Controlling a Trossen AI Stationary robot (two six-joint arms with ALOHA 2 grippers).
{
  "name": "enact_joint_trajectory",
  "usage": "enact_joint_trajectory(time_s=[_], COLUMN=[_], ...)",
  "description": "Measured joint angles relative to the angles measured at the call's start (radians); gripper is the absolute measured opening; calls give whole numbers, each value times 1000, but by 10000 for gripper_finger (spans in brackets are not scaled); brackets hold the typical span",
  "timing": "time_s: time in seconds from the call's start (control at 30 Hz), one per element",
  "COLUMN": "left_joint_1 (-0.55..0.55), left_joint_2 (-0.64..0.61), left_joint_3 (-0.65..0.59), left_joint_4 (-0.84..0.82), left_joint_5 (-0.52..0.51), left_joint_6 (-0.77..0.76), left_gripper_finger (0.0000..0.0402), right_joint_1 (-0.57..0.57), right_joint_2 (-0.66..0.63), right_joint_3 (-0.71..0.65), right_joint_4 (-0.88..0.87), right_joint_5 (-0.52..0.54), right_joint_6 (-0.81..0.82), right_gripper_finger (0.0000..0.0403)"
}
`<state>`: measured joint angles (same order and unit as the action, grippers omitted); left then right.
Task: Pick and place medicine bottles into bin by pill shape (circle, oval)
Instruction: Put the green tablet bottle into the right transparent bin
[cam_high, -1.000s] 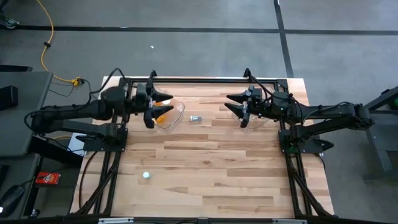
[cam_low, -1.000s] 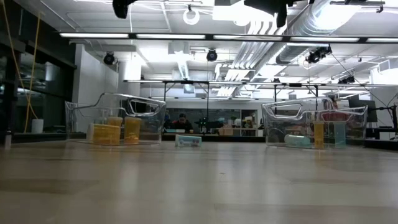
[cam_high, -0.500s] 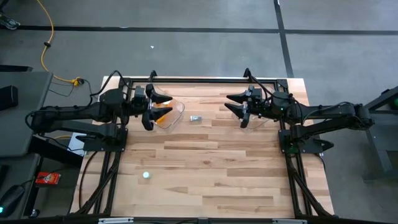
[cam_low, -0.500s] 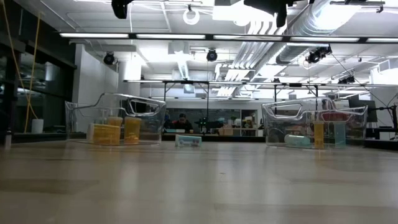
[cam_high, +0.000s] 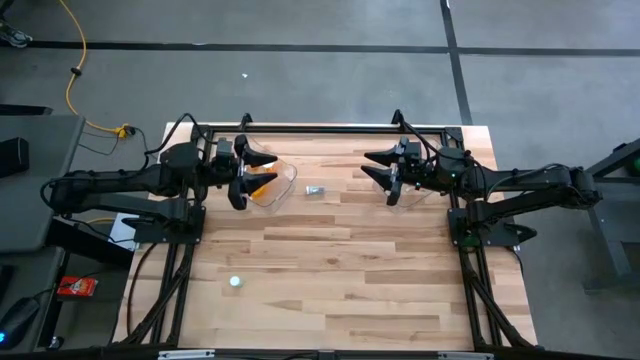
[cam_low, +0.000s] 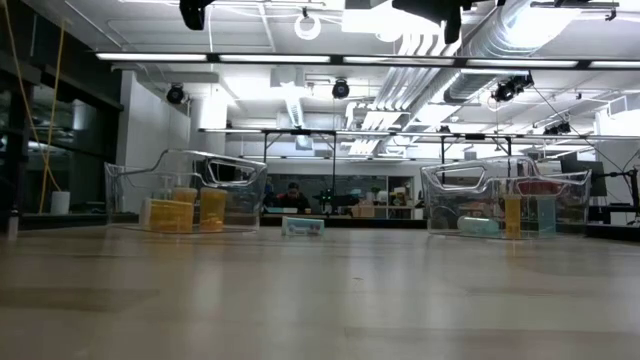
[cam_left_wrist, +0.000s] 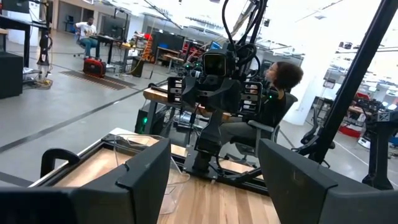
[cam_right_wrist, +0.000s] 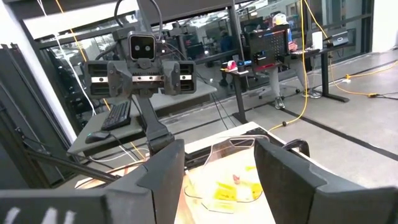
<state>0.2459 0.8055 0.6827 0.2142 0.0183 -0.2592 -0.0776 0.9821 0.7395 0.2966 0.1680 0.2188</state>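
Note:
Two clear bins stand at the table's far side. The left bin (cam_high: 290, 178) (cam_low: 185, 195) holds orange medicine bottles (cam_high: 265, 186) (cam_right_wrist: 233, 186). The right bin (cam_high: 410, 197) (cam_low: 505, 200) holds an orange bottle (cam_low: 512, 215) and a pale one (cam_low: 478, 226). A pale bottle (cam_high: 315, 190) (cam_low: 302, 227) lies on its side on the table between the bins. Another pale bottle (cam_high: 235, 282) rests near the front left. My left gripper (cam_high: 262, 170) (cam_left_wrist: 214, 186) hovers open above the left bin. My right gripper (cam_high: 372, 168) (cam_right_wrist: 217, 180) hovers open above the right bin. The two grippers point level at each other.
A black frame (cam_high: 330, 127) borders the table's far edge and sides. A wide stretch of bare wood (cam_high: 340, 270) lies between the bins and the near edge. A person (cam_left_wrist: 280, 93) sits beyond the table, behind the right arm.

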Motion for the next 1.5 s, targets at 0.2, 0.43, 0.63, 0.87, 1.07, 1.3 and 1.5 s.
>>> enact_joint_trajectory(time_s=[0.2,0.43,0.63,0.87,1.07,1.3,1.5], left_joint_1=[0,0,0,-107,-410,-831,-1135], left_joint_2=[0,0,0,1,40,114,115], left_joint_3=[0,0,0,86,175,163,148], left_joint_4=[0,-5,-9,-341,-747,-835,-915], left_joint_5=[0,0,0,38,-58,-394,-742], left_joint_6=[-3,-2,-22,-58,-214,-506,-817], left_gripper_finger=[232,232,232,232,232,232,232], right_joint_1=[0,0,0,0,0,0,0], right_joint_2=[0,0,0,0,0,0,0], right_joint_3=[0,0,0,0,0,0,0], right_joint_4=[0,0,0,0,-1,-24,-39], right_joint_5=[5,4,3,3,3,7,11], right_joint_6=[0,0,-3,-3,-3,1,8], right_gripper_finger=[188,188,188,188,188,188,188])
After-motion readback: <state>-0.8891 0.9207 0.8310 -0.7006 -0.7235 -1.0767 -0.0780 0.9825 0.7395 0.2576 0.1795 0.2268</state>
